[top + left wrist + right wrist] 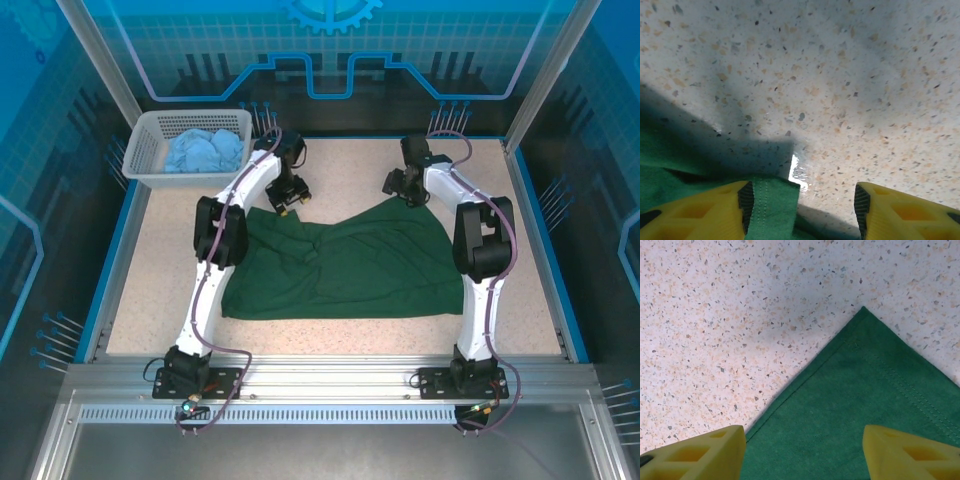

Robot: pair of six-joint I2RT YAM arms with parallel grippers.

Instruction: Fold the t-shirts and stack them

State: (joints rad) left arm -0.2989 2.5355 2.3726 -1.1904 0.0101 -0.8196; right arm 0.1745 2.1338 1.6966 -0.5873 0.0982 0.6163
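Observation:
The dark green t-shirt (pixel 340 262) lies spread and rumpled across the middle of the table. My left gripper (pixel 291 200) sits at its far left corner. In the left wrist view the jaws of that gripper (pixel 802 206) stand apart, with a hemmed green corner (pixel 771 205) lying against the left pad and a gap to the right finger (pixel 900 212). My right gripper (pixel 400 190) hovers over the far right corner (pixel 865 395), and its jaws (pixel 804 447) are wide apart with nothing pinched. The light blue t-shirt (pixel 205 152) is bunched in the basket.
The white lattice basket (pixel 140 165) stands at the far left corner of the speckled table (pixel 340 165). Raised blue borders and metal posts frame the work area. Bare tabletop lies beyond both grippers.

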